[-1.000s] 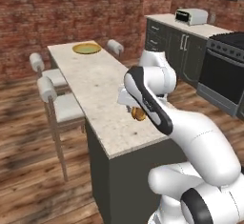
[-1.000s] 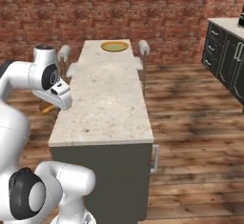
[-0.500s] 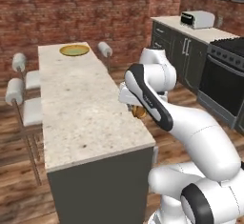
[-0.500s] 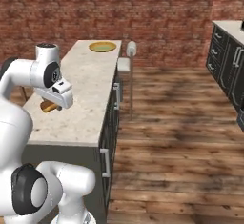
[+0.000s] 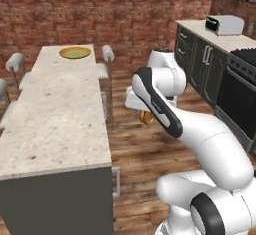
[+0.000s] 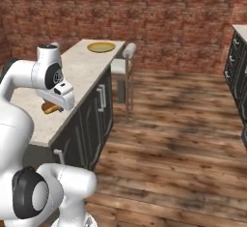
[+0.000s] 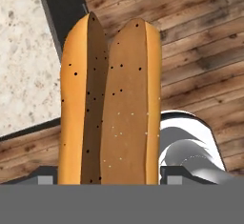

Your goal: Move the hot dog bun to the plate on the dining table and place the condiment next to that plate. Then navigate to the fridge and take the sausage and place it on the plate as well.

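My base has turned and rolled since a moment ago, so the whole room looks shifted. The long table used to stretch out in front of me, and now it runs along my left side. My arm has stayed tucked up the same way, and the bun is still in my pincer.

The dining table (image 5: 55,114) is the biggest thing near me. It has a speckled stone top and dark sides, and it goes from close by me on the left to far away by the brick wall. On my right there is wooden floor, and far to the right stand dark cupboards and a stove. A toaster (image 5: 224,25) sits on the counter there.

Some chairs (image 5: 105,59) with pale seats stand along the table. One is on the right side near the far end, and others are on the left side.

The plate (image 5: 75,53) lies at the far end of the table, close to the brick wall. It has a yellow-orange rim and a pale green middle. It is well apart from my pincer.

My pincer (image 7: 109,180) is gripping the hot dog bun (image 7: 110,104), with one finger on each side of it. The bun is tan-brown with a darker split down the middle. I hold it up in the air just beside the near right edge of the table, over the floor.
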### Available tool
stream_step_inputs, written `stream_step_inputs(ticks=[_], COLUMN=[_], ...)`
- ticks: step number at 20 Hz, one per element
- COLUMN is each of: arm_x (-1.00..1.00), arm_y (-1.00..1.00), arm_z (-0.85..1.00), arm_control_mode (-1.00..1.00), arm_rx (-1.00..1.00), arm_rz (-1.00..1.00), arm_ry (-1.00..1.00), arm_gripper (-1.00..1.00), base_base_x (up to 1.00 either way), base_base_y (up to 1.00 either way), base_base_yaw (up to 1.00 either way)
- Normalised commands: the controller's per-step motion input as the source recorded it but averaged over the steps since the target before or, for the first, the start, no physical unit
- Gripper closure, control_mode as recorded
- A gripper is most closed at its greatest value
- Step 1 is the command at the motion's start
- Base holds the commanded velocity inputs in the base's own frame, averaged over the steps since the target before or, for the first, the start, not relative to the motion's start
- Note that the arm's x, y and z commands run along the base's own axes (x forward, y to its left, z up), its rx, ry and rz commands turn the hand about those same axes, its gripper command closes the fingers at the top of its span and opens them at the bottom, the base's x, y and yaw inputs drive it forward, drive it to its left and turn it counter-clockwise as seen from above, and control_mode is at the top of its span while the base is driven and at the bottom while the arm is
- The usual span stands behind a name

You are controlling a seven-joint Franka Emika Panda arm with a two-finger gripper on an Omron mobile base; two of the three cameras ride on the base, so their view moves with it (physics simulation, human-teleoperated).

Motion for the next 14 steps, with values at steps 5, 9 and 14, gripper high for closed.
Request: stream_step_inputs(ticks=[5, 9, 14], arm_x=[0.0, 0.0, 0.0], arm_y=[0.0, 0.0, 0.0], arm_z=[0.0, 0.0, 0.0], arm_control_mode=[1.0, 1.0, 1.0], arm_rx=[0.0, 0.0, 0.0], arm_rz=[0.0, 0.0, 0.0], arm_ry=[0.0, 0.0, 0.0], arm_gripper=[1.0, 1.0, 1.0], base_base_x=[0.51, 0.76, 0.83], base_base_y=[-0.86, -0.69, -0.69], base_base_yaw=[0.41, 0.43, 0.43])
